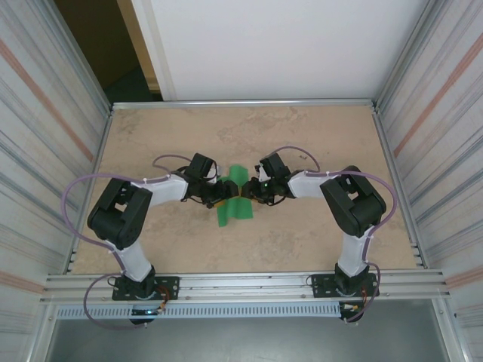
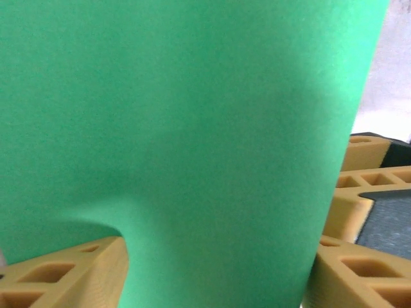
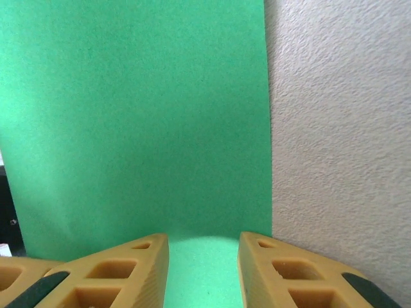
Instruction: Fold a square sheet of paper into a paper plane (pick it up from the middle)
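The right jaws sit narrowly parted astride the square sheet of paper (image 3: 135, 115), grip uncertain, left jaws wider open; the middle pickup likely needs a firm pinch next.

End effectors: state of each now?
Left end effector: open, green paper sheet in the gap, unclamped.
Right end effector: open, sheet in its gap too.

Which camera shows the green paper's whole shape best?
The top external view. There the green paper shows most of its bent outline, and you can see where it is over the table. The left wrist view is so close that the paper is a blurry, curving green surface. The right wrist view shows a flat green stretch with one straight edge.
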Controlling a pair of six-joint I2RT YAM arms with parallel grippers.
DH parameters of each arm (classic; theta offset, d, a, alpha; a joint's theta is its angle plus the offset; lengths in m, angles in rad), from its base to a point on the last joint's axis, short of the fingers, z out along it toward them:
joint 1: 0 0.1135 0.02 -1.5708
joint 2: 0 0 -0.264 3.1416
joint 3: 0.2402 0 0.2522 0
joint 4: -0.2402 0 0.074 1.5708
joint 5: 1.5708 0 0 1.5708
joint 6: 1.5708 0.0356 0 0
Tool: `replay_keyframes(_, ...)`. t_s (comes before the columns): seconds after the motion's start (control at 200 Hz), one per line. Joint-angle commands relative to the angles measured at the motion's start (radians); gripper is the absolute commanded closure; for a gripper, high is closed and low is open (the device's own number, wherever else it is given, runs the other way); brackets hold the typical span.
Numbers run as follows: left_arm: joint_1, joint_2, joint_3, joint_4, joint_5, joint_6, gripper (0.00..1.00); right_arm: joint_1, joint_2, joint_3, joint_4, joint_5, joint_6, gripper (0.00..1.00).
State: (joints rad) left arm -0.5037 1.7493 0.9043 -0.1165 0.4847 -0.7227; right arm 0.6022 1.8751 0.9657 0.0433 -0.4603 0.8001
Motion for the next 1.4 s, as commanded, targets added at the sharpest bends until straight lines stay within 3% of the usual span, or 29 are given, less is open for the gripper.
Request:
replay_keyframes(0.0,-0.007,0.058,-0.014,-0.133,-0.089,0.037,0.35,-0.001,0.026,-0.06,-0.066,-0.003,0.029,0.66)
replay_keyframes(0.321,-0.006,-0.009,-0.004,-0.095,-0.078,0.087,0.55,-0.072,-0.174,-0.167,0.024,-0.001,0.067,0.55)
replay_keyframes(0.551,-0.003,-0.125,-0.021,0.023,0.028,0.129,0.66,-0.157,-0.315,-0.246,0.094,-0.05,0.07,0.44)
replay_keyframes(0.907,0.052,-0.202,-0.021,0.276,0.355,-0.031,0.69,-0.258,-0.404,-0.219,0.213,-0.296,0.075,0.12)
replay_keyframes(1.148,0.06,-0.176,-0.004,0.417,0.474,-0.146,0.69,-0.257,-0.328,-0.153,0.264,-0.414,0.092,0.08)
replay_keyframes(1.393,0.06,-0.16,0.005,0.432,0.5,-0.175,0.69,-0.225,-0.242,-0.09,0.353,-0.495,0.144,0.09)
